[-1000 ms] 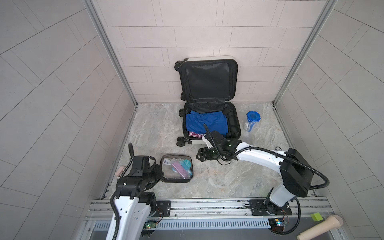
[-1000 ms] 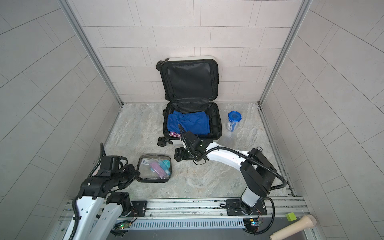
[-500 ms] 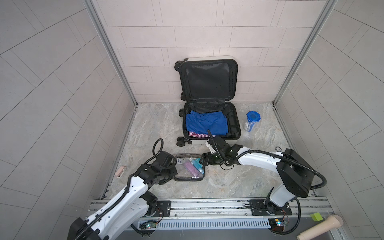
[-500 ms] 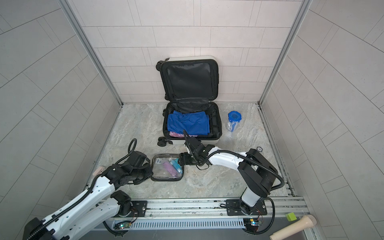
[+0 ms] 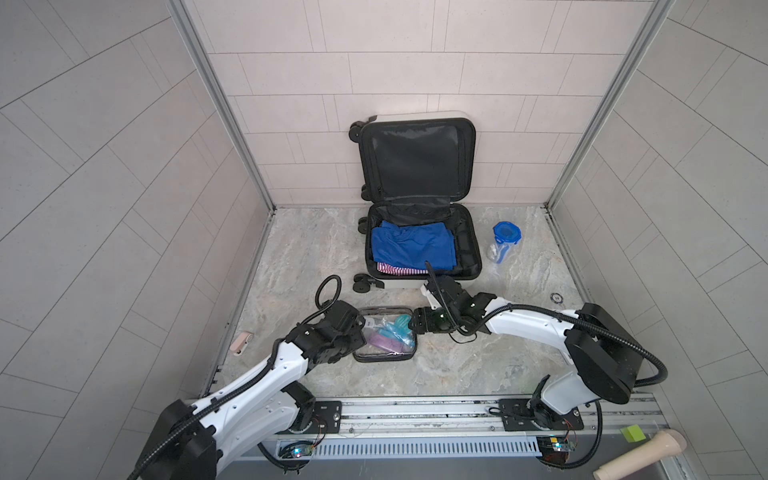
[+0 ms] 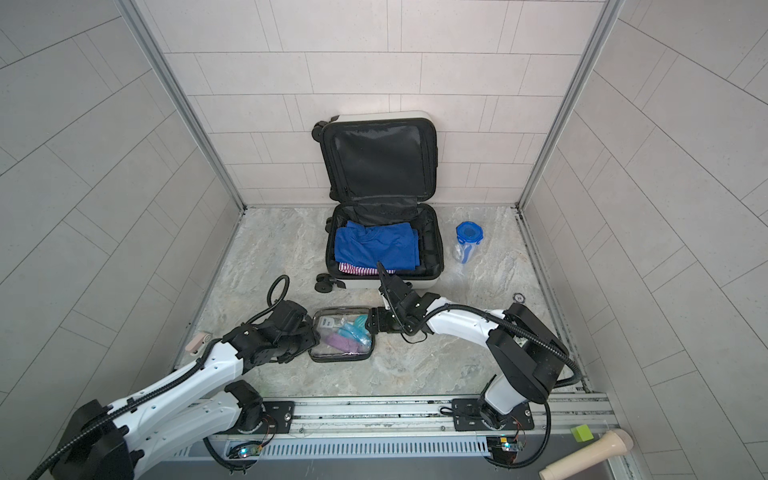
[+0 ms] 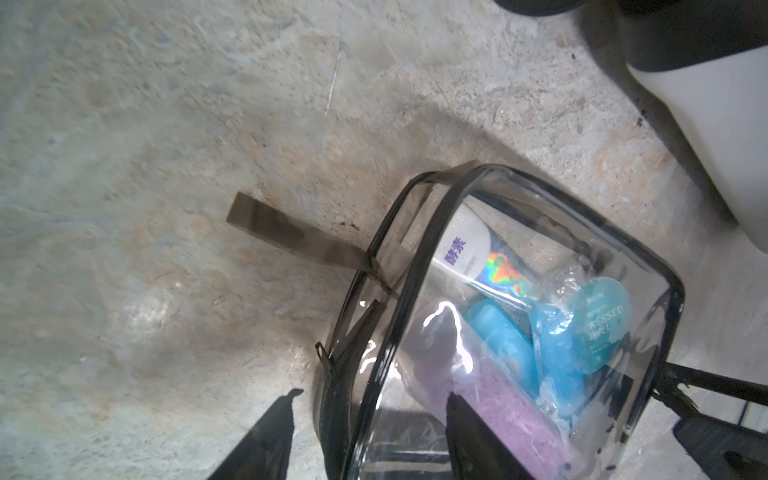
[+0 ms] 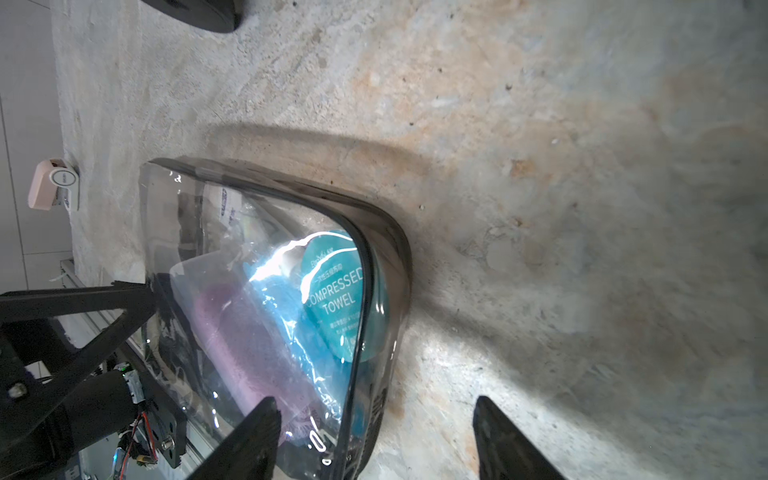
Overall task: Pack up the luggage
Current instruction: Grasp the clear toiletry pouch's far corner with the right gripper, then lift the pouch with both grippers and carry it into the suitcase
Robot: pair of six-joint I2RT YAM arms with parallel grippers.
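The luggage [image 5: 471, 249] [image 6: 434, 249] lies open at the back, its lid propped against the wall, with blue and striped clothes inside. Its white shell [image 7: 706, 124] shows in the left wrist view. On the floor in front lies a clear zip pouch [image 5: 386, 336] [image 6: 343, 338] [image 7: 498, 311] [image 8: 270, 291] of toiletries. My left gripper [image 5: 360, 332] [image 6: 312, 332] [image 7: 374, 395] is open, its jaws straddling the pouch's left edge. My right gripper [image 5: 415, 324] [image 6: 373, 324] [image 8: 376, 400] is open astride the pouch's right edge, one finger over the pouch and one over bare floor.
A clear container with a blue lid [image 5: 506, 237] [image 6: 469, 237] stands right of the luggage. One of the luggage's own black wheels is at its front left corner. A small pink device [image 5: 241, 343] [image 8: 54, 189] lies by the left wall. The metal rail [image 5: 415, 411] runs along the front.
My left arm reached forward from near the rail to the pouch and opened its jaws. My right gripper came down from in front of the luggage to the pouch's right edge. The pouch shifted slightly right.
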